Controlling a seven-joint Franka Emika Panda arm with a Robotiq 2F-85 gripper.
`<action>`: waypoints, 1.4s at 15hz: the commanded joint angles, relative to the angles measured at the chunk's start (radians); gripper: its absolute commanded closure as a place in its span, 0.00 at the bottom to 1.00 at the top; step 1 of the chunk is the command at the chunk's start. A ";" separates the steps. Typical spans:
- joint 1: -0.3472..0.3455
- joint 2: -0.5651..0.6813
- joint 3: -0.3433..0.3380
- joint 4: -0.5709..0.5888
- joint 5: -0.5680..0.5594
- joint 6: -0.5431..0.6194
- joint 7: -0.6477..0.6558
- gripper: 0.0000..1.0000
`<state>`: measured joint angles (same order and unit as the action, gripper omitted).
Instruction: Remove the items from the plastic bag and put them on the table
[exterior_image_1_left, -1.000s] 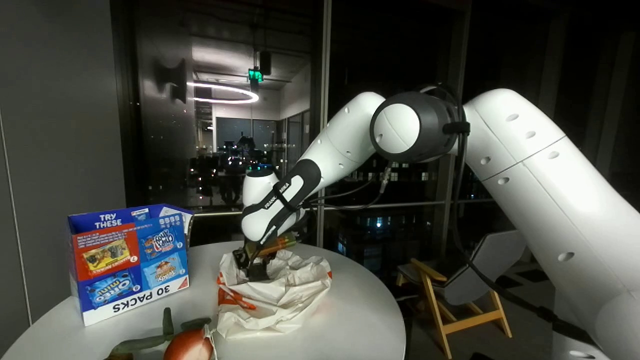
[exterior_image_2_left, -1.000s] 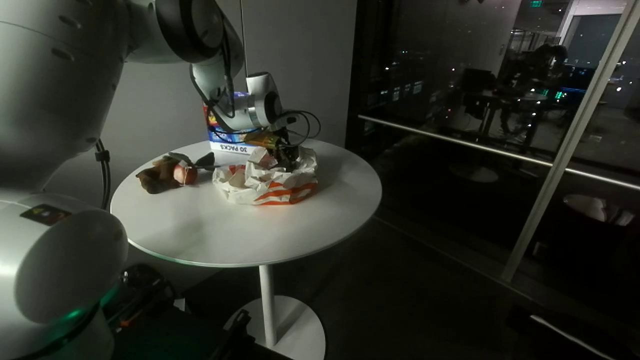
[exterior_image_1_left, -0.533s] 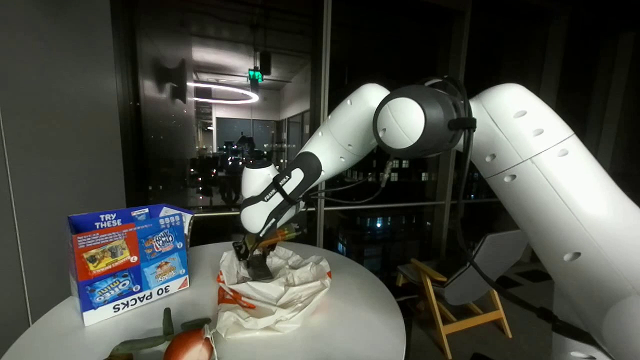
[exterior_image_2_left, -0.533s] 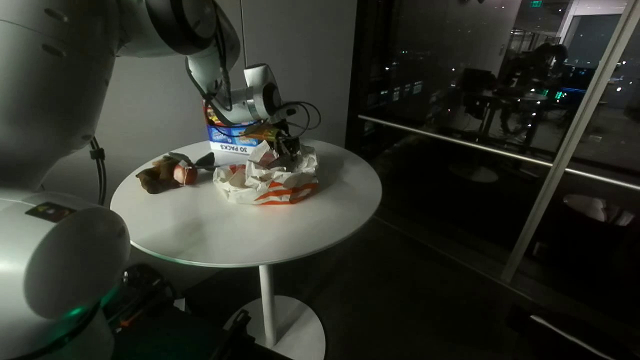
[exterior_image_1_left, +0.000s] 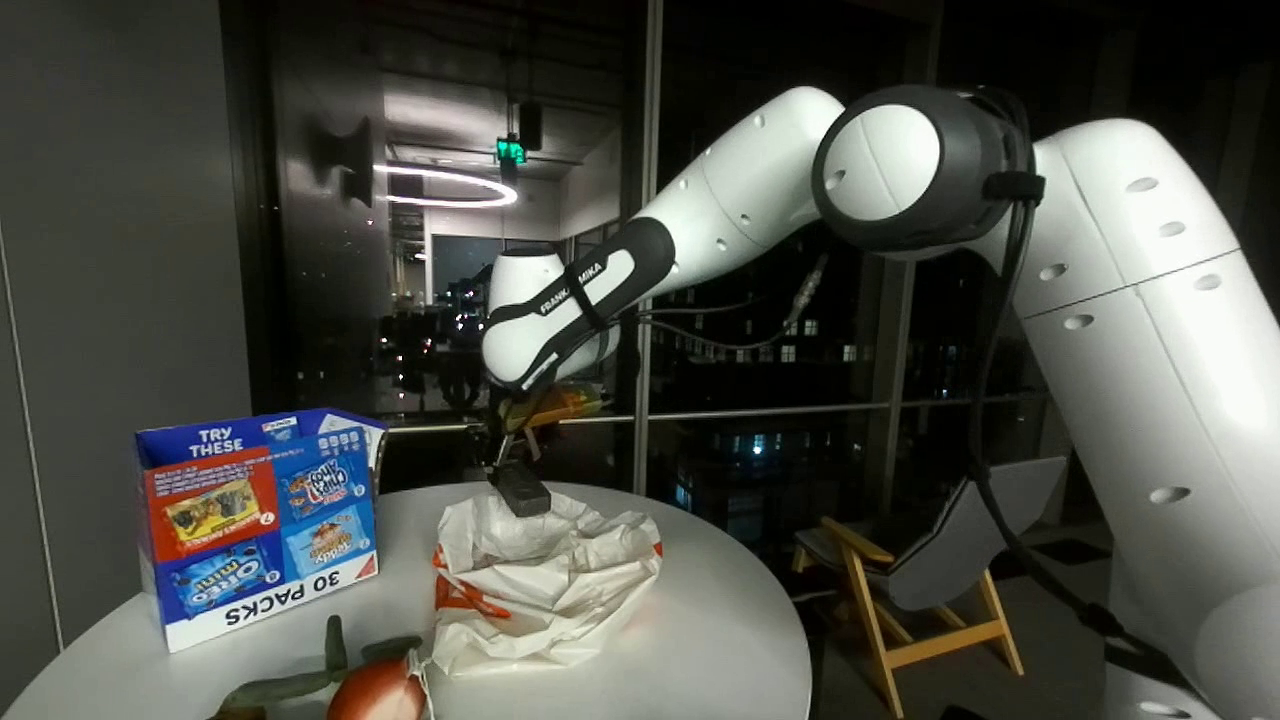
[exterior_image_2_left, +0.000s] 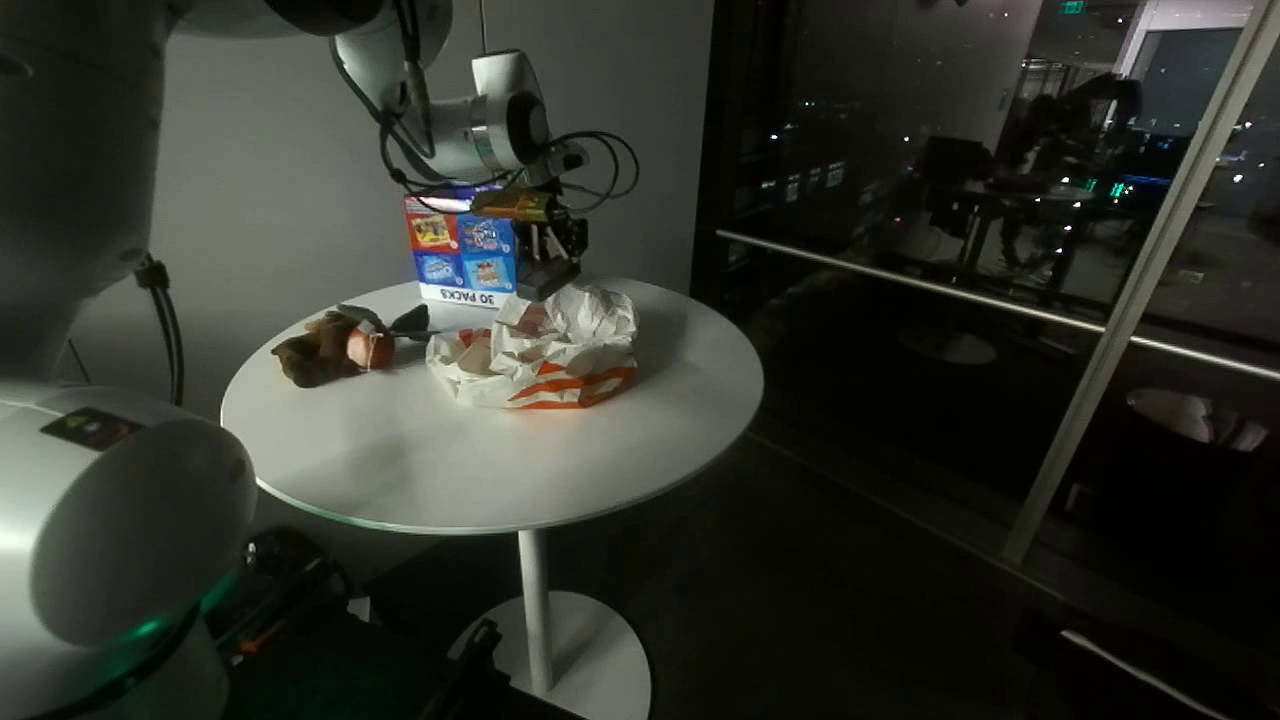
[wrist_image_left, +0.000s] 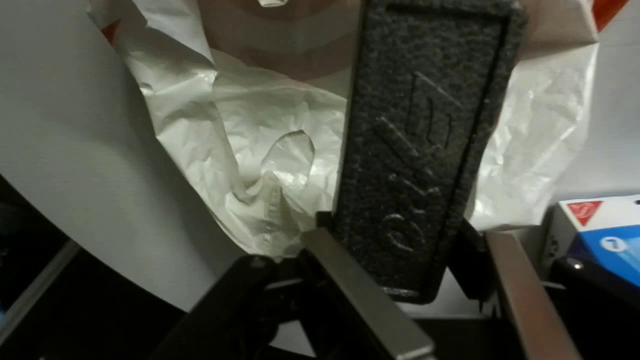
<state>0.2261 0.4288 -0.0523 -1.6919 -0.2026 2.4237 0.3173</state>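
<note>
The white plastic bag with orange-red print (exterior_image_1_left: 550, 600) lies crumpled and open on the round white table (exterior_image_1_left: 725, 610); it also shows in an exterior view (exterior_image_2_left: 560, 372) and the wrist view (wrist_image_left: 185, 120). My gripper (exterior_image_1_left: 508, 468) is above the bag's mouth, shut on a black rectangular block (exterior_image_1_left: 523, 490). The block shows in an exterior view (exterior_image_2_left: 547, 278) and fills the middle of the wrist view (wrist_image_left: 425, 125), tilted, with engraved marks on its face. The fingertips (wrist_image_left: 392, 230) press its two long sides. The block hides part of the bag's inside; I cannot tell whether other items are in it.
A blue snack box (exterior_image_1_left: 260, 535) stands beside the bag, also in an exterior view (exterior_image_2_left: 462, 245). A round red item (exterior_image_1_left: 378, 690), long green pieces (exterior_image_1_left: 280, 686) and a brown item (exterior_image_2_left: 318, 360) lie on the table. A chair (exterior_image_1_left: 900, 585) stands behind.
My gripper has risen from inside the bag's mouth to above it, bringing the black block up into view. The bag and the other things on the table have stayed in place.
</note>
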 joint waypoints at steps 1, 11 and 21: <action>-0.062 -0.123 0.100 -0.112 0.082 0.027 -0.214 0.69; -0.111 -0.164 0.316 -0.231 0.364 -0.067 -0.741 0.69; -0.091 -0.247 0.341 -0.423 0.328 -0.327 -1.148 0.69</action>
<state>0.1349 0.2308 0.2791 -2.0527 0.1318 2.1451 -0.7125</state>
